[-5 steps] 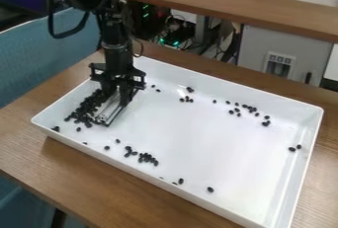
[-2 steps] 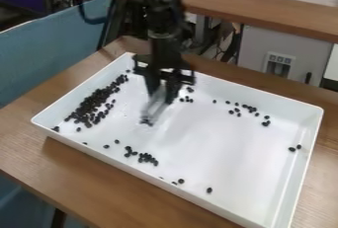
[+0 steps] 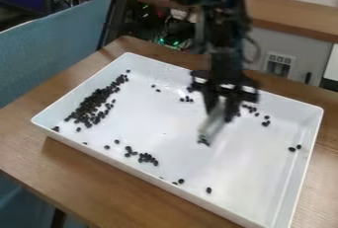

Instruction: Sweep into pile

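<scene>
White tray (image 3: pixel 254 160) below you, and across you went! Your claw (image 3: pixel 221 104), a second earlier down among the dark beans at the left end, had swung right of the middle, clamped on the pale sweeping tool (image 3: pixel 212 126). That move uncovered the main pile (image 3: pixel 96 104), a long band by the left wall. Loose clusters lay near the front and far walls, with two beans (image 3: pixel 295 147) out right. The arm (image 3: pixel 228 49) blocked your sight of part of the far rim. Blue fabric (image 3: pixel 46 49) stood left of the wooden desk (image 3: pixel 112 172), a raised ledge (image 3: pixel 297 19) behind.
</scene>
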{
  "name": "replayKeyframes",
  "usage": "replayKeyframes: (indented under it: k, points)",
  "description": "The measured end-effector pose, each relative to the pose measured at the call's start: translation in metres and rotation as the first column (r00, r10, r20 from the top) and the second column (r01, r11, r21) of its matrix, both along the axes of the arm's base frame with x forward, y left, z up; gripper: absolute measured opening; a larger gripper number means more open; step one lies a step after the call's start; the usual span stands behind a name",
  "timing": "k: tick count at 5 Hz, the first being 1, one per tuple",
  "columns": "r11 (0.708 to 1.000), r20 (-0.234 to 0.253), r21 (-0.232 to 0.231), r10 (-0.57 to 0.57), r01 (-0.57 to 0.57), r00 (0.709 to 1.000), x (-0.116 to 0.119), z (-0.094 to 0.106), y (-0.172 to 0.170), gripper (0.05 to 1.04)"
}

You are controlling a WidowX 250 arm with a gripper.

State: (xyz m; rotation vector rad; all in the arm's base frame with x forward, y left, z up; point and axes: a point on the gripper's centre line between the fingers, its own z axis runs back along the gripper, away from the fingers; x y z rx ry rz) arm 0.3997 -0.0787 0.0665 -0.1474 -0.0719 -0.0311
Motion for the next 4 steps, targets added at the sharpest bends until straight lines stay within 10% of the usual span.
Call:
replayKeyframes:
  k: [2,4]
  points:
    - [0.995,-0.01,0.009,-0.098,0.098,0.995,0.01,-0.023,-0.083,0.38]
    - [0.997,-0.031,0.004,-0.073,0.073,0.997,0.025,-0.039,-0.092,0.38]
